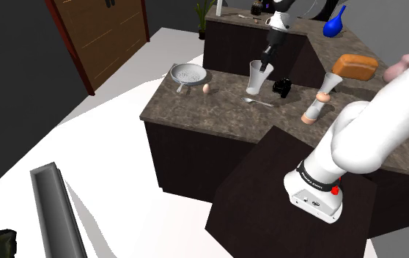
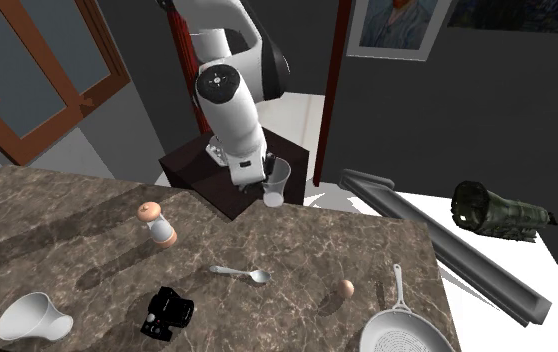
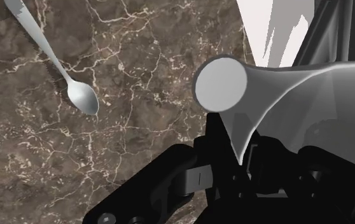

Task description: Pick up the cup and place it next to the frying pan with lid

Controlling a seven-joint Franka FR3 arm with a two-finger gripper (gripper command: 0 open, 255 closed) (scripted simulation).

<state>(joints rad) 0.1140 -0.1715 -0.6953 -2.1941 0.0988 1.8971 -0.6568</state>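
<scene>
A white flared cup [image 1: 256, 78] stands upright over the dark marble counter [image 1: 218, 110], and my black gripper [image 1: 267, 67] is shut on its rim from above. Whether its base touches the counter I cannot tell. In the second exterior view the cup [image 2: 276, 183] is at the counter's far edge, with the gripper [image 2: 263, 184] on it. In the wrist view the cup [image 3: 284, 95] is clasped by the gripper [image 3: 259, 153]. The frying pan with lid [image 1: 188, 75] lies toward the shoulder view's left, also the frying pan [image 2: 402, 335].
An egg [image 1: 206, 89] lies between pan and cup. A spoon [image 1: 259, 101] and black camera [image 1: 281, 88] lie near the cup. A second white cup [image 1: 331, 83], a shaker [image 1: 313, 112] and bread [image 1: 355, 67] are further right. A grey trough [image 1: 53, 209] lies on the floor.
</scene>
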